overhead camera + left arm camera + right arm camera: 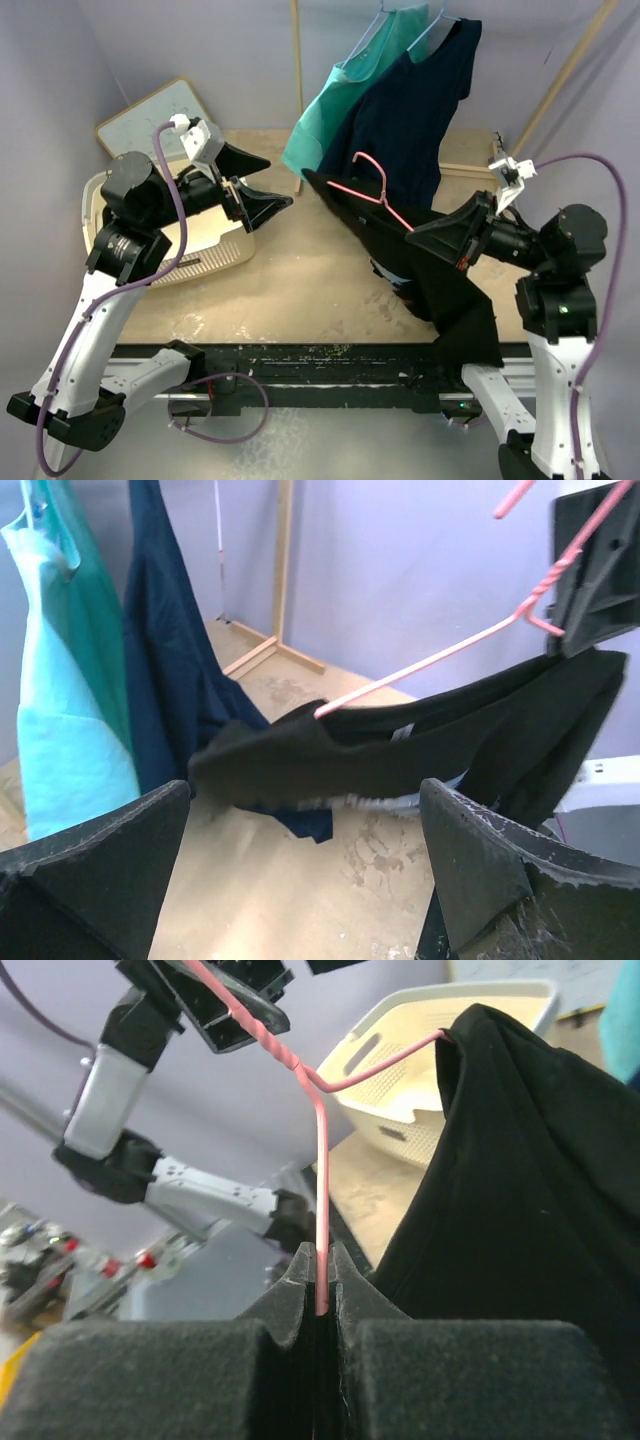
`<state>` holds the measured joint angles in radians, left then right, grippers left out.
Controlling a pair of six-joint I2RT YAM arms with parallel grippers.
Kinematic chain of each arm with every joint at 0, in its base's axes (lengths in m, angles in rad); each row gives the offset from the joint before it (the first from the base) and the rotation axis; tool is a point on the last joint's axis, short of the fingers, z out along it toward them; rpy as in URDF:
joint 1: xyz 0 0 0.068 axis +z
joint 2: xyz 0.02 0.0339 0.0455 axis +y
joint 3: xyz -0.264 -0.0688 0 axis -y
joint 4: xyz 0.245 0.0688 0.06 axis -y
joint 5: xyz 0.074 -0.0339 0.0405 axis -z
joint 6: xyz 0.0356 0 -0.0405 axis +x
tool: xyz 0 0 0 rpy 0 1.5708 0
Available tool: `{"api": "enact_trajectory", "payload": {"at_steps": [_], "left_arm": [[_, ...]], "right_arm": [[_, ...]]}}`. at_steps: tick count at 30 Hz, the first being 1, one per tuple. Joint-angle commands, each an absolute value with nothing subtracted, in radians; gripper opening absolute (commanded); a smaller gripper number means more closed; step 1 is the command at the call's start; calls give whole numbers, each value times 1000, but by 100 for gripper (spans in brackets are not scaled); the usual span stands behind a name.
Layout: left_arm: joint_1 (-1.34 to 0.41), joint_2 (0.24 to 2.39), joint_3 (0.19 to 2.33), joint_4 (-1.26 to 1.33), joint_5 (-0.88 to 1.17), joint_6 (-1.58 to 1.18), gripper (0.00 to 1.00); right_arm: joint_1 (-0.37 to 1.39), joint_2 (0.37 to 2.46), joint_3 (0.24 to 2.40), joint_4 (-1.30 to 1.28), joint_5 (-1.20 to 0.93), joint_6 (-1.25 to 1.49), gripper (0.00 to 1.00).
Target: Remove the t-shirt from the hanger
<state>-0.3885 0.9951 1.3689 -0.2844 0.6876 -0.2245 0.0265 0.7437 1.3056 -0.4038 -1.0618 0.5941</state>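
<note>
The right gripper (415, 232) is clamped shut on the wire of a pink hanger (320, 1160) and holds it above the table (300, 280). A black t-shirt (450, 300) is draped over the hanger and trails down past the table's near edge. The hanger's long axis runs from that grip leftward and toward the back, so its free, shirt-covered end points at the left gripper (278, 182). That gripper's 2 fingers stand wide apart, empty, near that end. The left arm looks best placed to pull the shirt off.
</note>
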Motion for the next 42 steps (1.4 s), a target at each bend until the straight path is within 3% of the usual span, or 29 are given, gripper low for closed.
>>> {"api": "enact_trajectory", "payload": {"at_steps": [1, 6, 14, 20, 23, 35, 42], "left_arm": [[-390, 1012, 1404, -195, 793, -255, 99], [-390, 996, 1421, -196, 836, -258, 99], [-390, 1001, 1460, -157, 842, -234, 99], [-389, 1055, 1567, -129, 829, -214, 99], [-389, 1078, 1590, -130, 842, -201, 93], [-390, 1165, 1512, -163, 1064, -203, 96], [-390, 1158, 1441, -125, 1131, -208, 81]], "right_arm": [[31, 743, 1214, 198, -1273, 978, 0], [32, 788, 1338, 74, -1272, 893, 0], [32, 868, 1275, 495, -1284, 1191, 0], [53, 958, 1244, 536, -1295, 1160, 0], [84, 979, 1212, 563, -1293, 1154, 0], [210, 1060, 1175, 723, -1279, 1211, 0], [223, 1089, 1180, 747, -1278, 1230, 0]]}}
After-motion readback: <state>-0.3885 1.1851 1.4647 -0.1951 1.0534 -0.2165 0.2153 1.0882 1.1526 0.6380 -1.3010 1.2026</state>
